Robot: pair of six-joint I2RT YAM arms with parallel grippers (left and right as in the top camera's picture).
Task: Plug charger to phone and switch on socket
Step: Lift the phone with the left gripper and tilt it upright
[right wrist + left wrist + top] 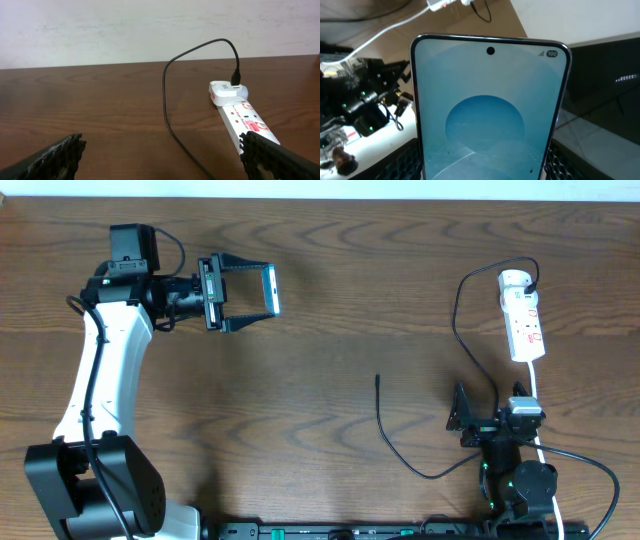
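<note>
My left gripper is clamped on the phone, far left over the worktop. My right gripper gapes wide and empty. The charger tip lies left of it, and the socket is just ahead.

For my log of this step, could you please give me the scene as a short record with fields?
phone: gripped in left end effector, screen lit
charger: tip lying free on table, other end in adapter on socket
socket: on table ahead of right end effector; switch state unclear
right end effector: open, empty
progress: charger not yet plugged into phone
</note>
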